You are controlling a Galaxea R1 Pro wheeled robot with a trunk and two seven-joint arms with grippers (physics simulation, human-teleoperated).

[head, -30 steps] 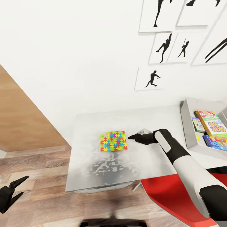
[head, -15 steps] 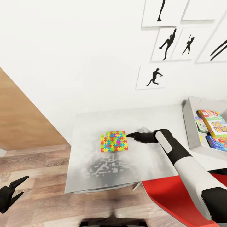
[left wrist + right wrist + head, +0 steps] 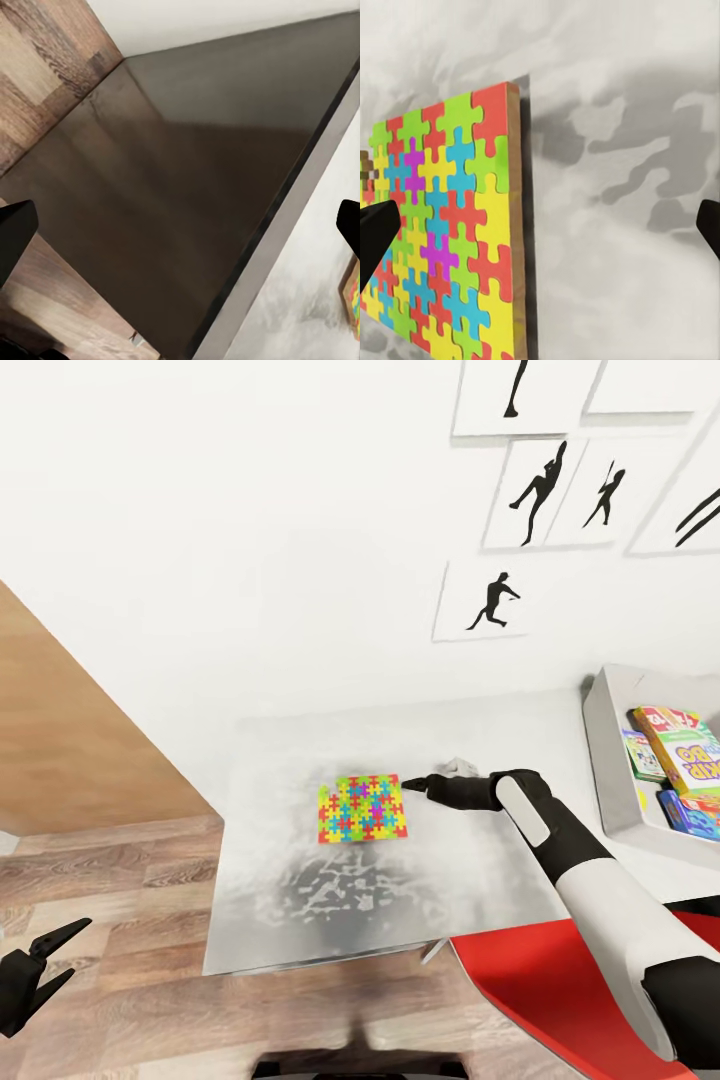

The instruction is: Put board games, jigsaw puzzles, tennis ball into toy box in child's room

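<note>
Bright, even, slightly soft simulator renders, with blotchy dark reflections mottling the pale grey glossy table top (image 3: 330, 880) and a thin shadow beside the multicoloured jigsaw puzzle board (image 3: 450, 232).

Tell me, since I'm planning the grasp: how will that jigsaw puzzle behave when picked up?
The jigsaw puzzle looks like a thin, stiff board with a wooden edge, so probably rigid and light. Lying flat on the table, it may slide rather than lift. The right gripper sits at its edge, jaws open.
</note>
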